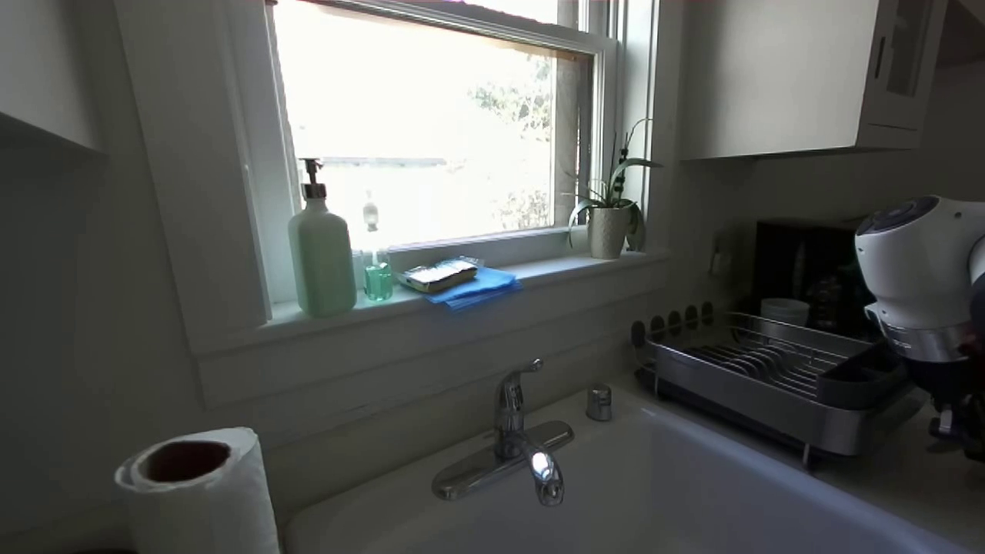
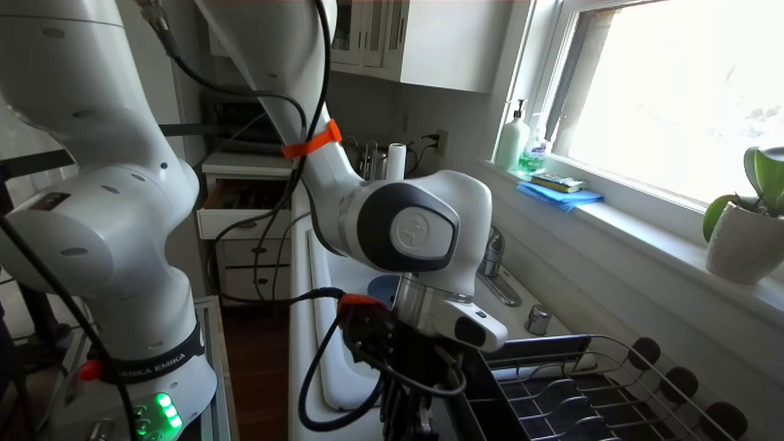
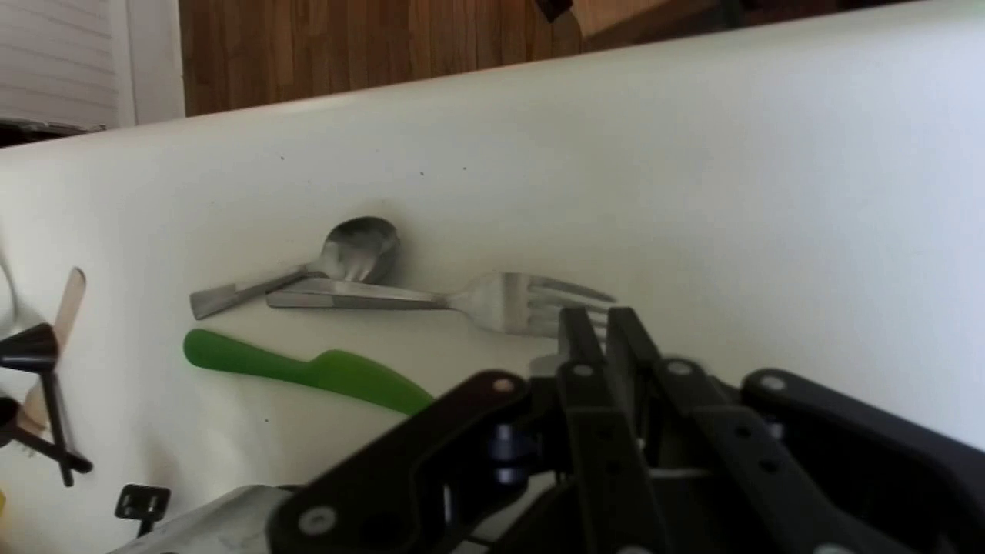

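The jaws stand nearly together near the fork [image 3: 492, 302], whether gripping anything I cannot tell, so best check before widening or lowering toward the table [image 3: 754, 185].

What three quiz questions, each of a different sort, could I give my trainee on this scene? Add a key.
1. In the wrist view, which piece of cutlery do the gripper's fingertips overlap?
2. True or false: the plant stands on the sill.
3. The knife is: (a) red, (b) green, (c) blue.

Key:
1. The fork.
2. True.
3. (b) green.
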You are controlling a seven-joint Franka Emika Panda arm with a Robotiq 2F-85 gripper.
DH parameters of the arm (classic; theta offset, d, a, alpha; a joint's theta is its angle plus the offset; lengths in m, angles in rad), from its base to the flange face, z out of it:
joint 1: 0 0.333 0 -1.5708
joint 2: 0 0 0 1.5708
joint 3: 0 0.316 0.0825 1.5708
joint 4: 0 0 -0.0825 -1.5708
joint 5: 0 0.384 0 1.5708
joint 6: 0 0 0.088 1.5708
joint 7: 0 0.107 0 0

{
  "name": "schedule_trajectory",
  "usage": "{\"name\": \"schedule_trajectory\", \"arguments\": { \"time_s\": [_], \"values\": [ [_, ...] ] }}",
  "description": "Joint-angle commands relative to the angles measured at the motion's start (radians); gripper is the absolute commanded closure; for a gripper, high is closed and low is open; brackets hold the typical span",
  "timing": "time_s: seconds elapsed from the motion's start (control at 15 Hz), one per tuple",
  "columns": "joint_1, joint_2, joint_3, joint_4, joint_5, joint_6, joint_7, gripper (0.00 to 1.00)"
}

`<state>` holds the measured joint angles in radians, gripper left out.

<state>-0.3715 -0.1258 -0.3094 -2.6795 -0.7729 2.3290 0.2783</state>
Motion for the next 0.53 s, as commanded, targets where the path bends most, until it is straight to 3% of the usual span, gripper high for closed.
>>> {"name": "schedule_trajectory", "arguments": {
  "time_s": [0.0, 0.2, 0.27, 0.33, 0.47],
  "values": [
    [-0.008, -0.068, 0.001, 0.012, -0.027, -0.081, -0.01, 0.97],
    [-0.005, -0.069, 0.007, 0.031, -0.023, -0.116, -0.006, 0.97],
    [-0.003, -0.067, 0.009, 0.034, -0.025, -0.125, -0.002, 0.64],
    [0.004, -0.056, 0.014, 0.034, -0.023, -0.124, -0.011, 0.63],
    [0.019, -0.026, 0.029, 0.032, -0.028, -0.122, -0.003, 0.5]
  ]
}}
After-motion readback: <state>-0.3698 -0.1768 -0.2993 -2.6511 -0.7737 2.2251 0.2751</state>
